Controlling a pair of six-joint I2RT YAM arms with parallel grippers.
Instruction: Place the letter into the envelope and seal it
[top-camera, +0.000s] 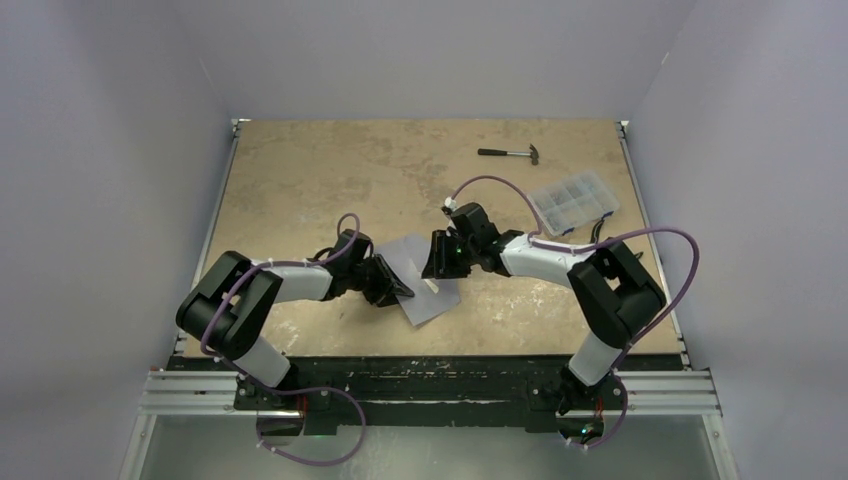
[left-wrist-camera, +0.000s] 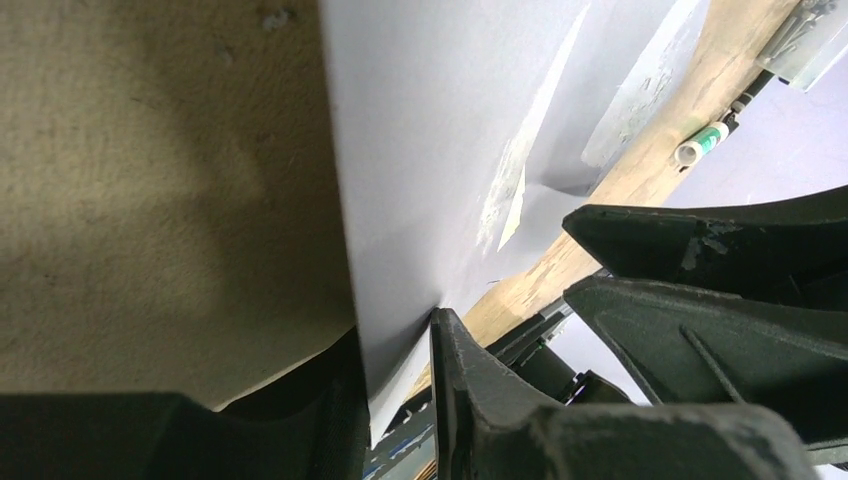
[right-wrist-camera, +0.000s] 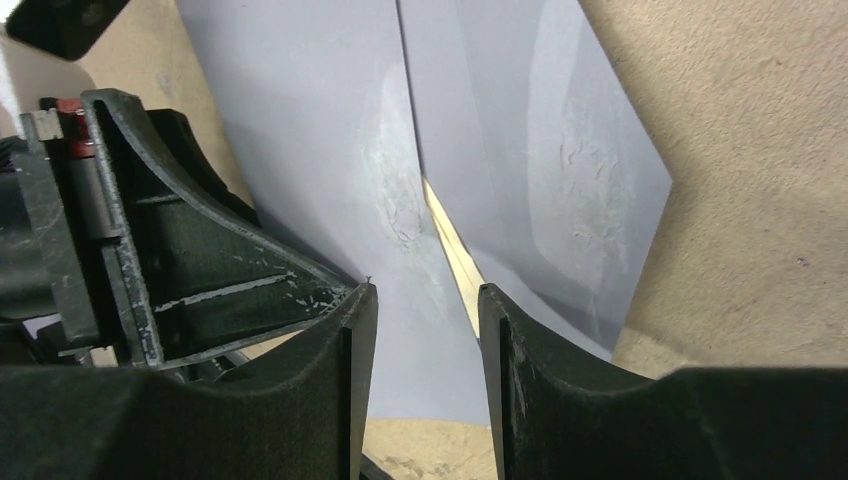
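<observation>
The grey-blue envelope lies flat on the table between both arms. Only a thin cream strip of the letter shows, in the gap between the envelope's overlapping panels, also visible from above. My left gripper is at the envelope's left edge. Its jaws are partly open astride that edge, and one fingertip touches the paper. My right gripper hovers open just over the envelope, its fingers either side of the cream strip and holding nothing.
A hammer lies at the back of the table. A clear plastic compartment box sits at the back right, close to the right arm. The two grippers stand very near each other over the envelope.
</observation>
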